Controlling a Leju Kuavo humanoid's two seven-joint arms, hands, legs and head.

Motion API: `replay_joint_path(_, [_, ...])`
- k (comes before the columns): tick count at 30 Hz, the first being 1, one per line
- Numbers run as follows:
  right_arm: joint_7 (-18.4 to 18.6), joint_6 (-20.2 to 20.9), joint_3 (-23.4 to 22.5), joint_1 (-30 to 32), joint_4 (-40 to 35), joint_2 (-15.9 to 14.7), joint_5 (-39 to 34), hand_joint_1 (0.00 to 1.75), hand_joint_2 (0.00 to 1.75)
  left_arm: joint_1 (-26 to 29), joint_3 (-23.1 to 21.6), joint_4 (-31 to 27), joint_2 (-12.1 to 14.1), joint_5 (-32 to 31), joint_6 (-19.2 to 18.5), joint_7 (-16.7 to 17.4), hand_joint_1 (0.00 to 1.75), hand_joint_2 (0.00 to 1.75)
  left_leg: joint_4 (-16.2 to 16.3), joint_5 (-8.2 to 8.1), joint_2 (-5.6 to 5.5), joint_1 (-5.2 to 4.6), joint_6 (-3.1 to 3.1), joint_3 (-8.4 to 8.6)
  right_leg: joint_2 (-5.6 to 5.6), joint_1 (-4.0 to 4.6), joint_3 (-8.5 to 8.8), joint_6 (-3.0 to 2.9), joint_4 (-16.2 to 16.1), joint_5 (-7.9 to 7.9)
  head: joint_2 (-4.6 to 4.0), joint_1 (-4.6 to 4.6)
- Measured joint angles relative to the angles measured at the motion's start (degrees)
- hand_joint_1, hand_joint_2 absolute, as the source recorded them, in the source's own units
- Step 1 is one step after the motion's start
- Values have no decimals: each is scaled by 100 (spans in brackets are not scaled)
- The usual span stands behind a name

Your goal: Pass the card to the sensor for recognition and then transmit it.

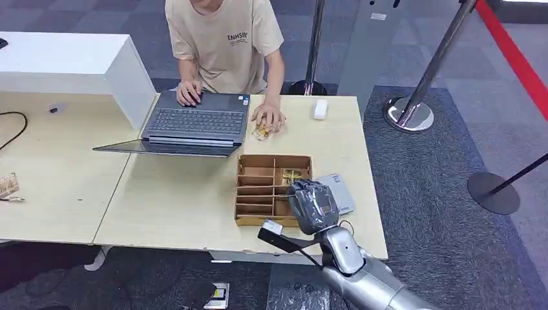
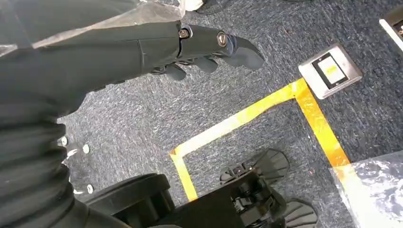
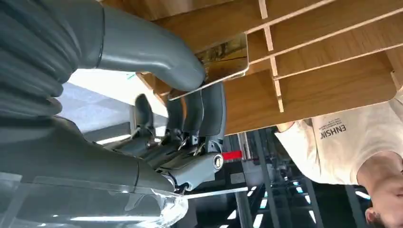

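A wooden box (image 1: 262,190) with several compartments stands on the table's near right part. A shiny gold card (image 1: 292,174) is held in my right hand above its right part. My right hand (image 1: 312,205) hovers over the box's near right corner. In the right wrist view its thumb (image 3: 157,52) presses on top of the card (image 3: 225,59) and its fingers (image 3: 199,111) sit under it, pinching the card's edge above the box (image 3: 304,61). A flat grey sensor pad (image 1: 339,190) lies right of the box, partly hidden by the hand. My left hand (image 2: 209,52) hangs over the carpet, holding nothing.
A person in a beige shirt (image 1: 223,39) sits across the table, one hand on an open laptop (image 1: 194,123), the other hand (image 1: 268,116) on a small gold thing. A small white device (image 1: 319,108) lies at the far right. Stanchion bases (image 1: 408,115) stand on the right.
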Motion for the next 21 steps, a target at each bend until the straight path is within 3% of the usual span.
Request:
replay_joint_path(16, [9,-2,33,-29,-42,-24,-56,175,175,1,41,0,0,11,0,-13,0,175,0,0,0,0,0,0,0,0,0,0,0,0,0,0])
replay_joint_path(21, [-347,-258,-142,-12,-388,-28,-1236,175,175,27,103,2,0,48,68,-48,0,175,0,0,-1,-1,0,-2,0,0,0,0,1,1,0,-2])
